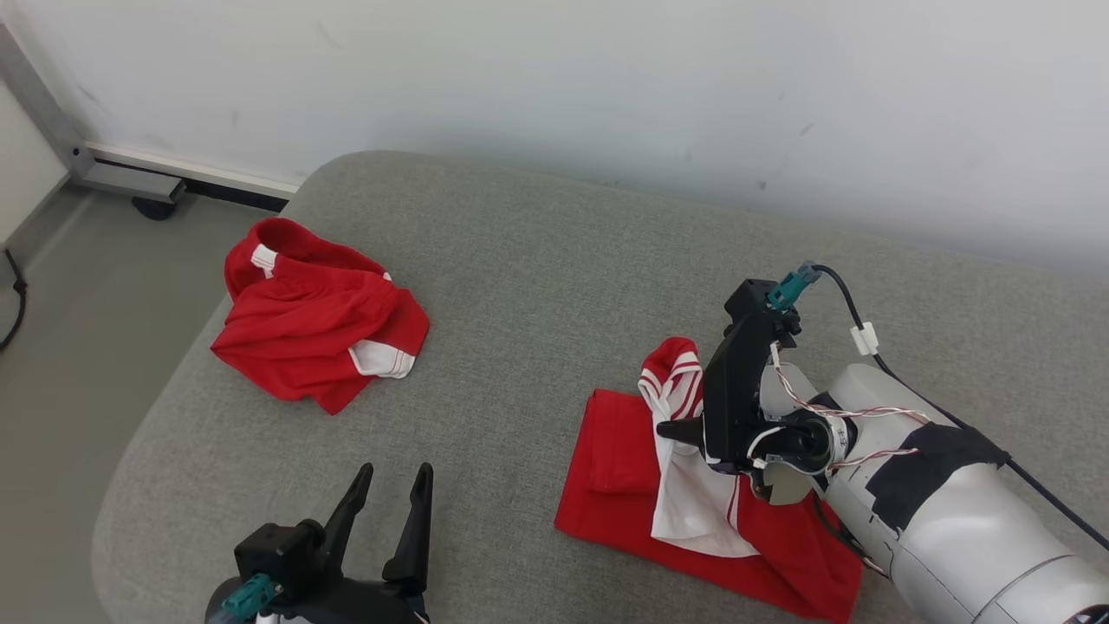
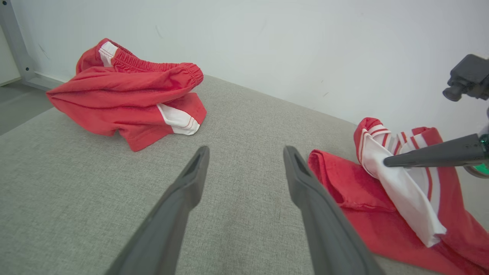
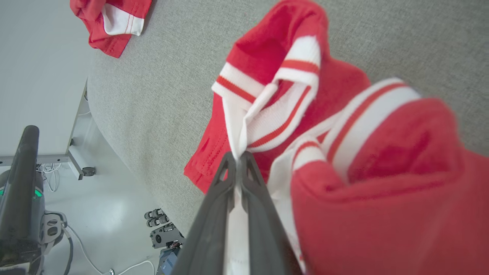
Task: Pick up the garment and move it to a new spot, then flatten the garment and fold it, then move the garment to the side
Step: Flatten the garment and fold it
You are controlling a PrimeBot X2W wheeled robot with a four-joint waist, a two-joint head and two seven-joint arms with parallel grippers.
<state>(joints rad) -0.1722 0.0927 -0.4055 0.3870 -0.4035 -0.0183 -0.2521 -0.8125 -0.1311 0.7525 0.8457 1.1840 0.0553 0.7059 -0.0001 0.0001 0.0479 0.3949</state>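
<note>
The garment point(image 1: 619, 481) is a red top with white, red-striped trim, lying partly folded on the right of the grey cushion point(image 1: 537, 286). My right gripper point(image 1: 665, 428) is shut on a white fold of it near the collar; the pinch is plain in the right wrist view, where the right gripper point(image 3: 238, 157) holds white cloth of the garment point(image 3: 382, 191) between its fingers. In the left wrist view the garment point(image 2: 344, 183) lies at the right, with the right gripper point(image 2: 386, 162) on its white strip. My left gripper point(image 1: 394, 475) hovers open and holds nothing at the front left; in its own view the left gripper point(image 2: 246, 152) is over bare cushion.
Crumpled red shorts point(image 1: 303, 329) with white side panels lie at the cushion's far left, also seen as the shorts point(image 2: 122, 91) in the left wrist view. A pale wall point(image 1: 606, 87) runs behind. The cushion's left edge drops to grey floor point(image 1: 52, 347).
</note>
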